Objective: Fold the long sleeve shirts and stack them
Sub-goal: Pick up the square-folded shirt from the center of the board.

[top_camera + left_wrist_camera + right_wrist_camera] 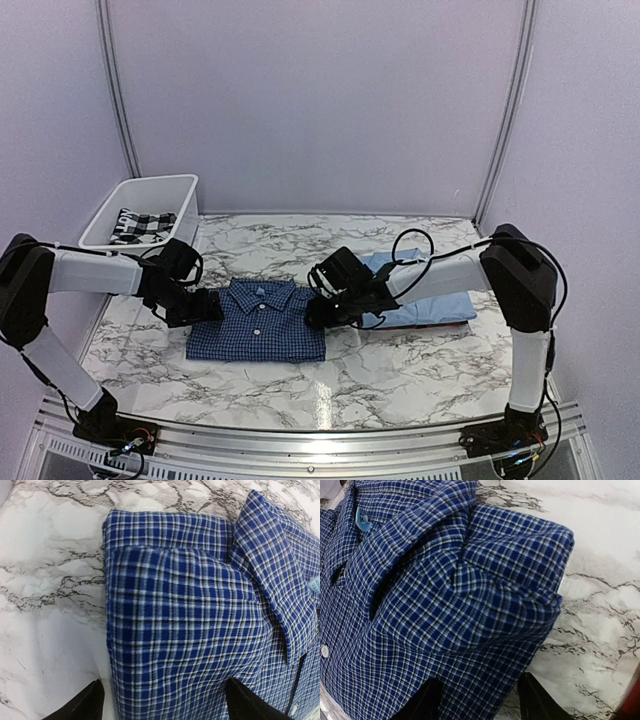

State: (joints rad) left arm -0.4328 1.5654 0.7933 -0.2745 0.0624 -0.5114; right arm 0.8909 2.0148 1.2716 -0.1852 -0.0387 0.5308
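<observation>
A dark blue checked long sleeve shirt (258,322) lies folded, collar away from me, in the middle of the marble table (400,370). My left gripper (208,306) sits at its left edge, open wide; in the left wrist view its fingertips (82,705) straddle that folded edge (165,630). My right gripper (318,312) is at the shirt's right edge, open, with the folded edge (485,630) between its fingers (422,702). A plain light blue shirt (450,303) lies folded to the right, partly under my right arm.
A white bin (135,192) stands at the back left with a black-and-white checked cloth (140,225) inside. Pale walls close in the table at the back and both sides. A metal rail runs along the near edge.
</observation>
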